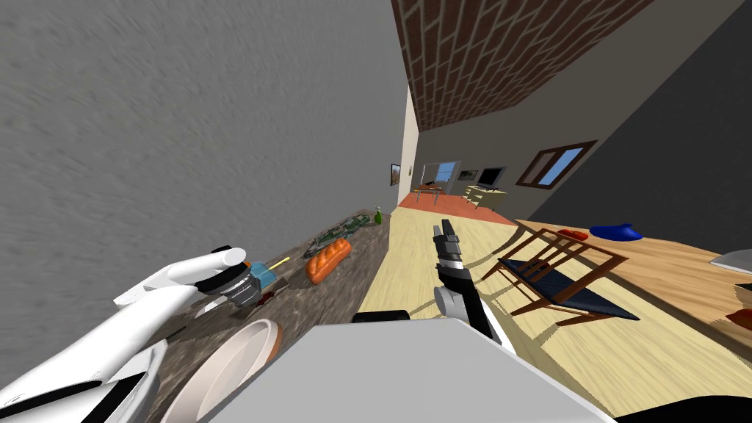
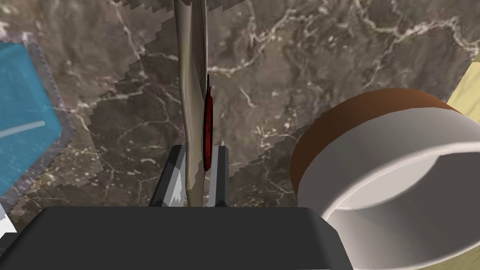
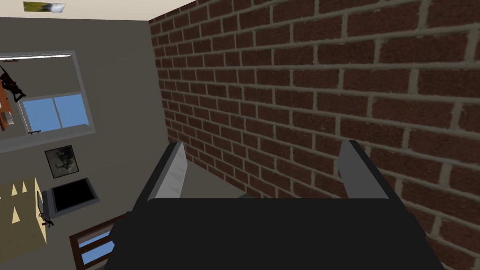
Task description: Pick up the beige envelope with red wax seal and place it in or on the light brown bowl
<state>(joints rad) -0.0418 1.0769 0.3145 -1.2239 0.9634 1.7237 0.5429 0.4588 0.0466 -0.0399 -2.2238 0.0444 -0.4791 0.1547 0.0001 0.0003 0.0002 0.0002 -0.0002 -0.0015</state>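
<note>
Over the dark stone counter (image 2: 281, 61) on the left, the left gripper (image 2: 197, 159) squeezes the envelope (image 2: 191, 93) tight between its two fingers. The envelope stands on its thin edge, and its long side points straight away from the gripper. Its red seal (image 2: 206, 126) is on the flat side facing the bowl (image 2: 328, 140). The bowl sits just beside the envelope, not touching. A blue box (image 2: 23, 108) is on the other side. The right gripper (image 3: 265, 154) hangs on the right, fingers wide apart, holding nothing.
</note>
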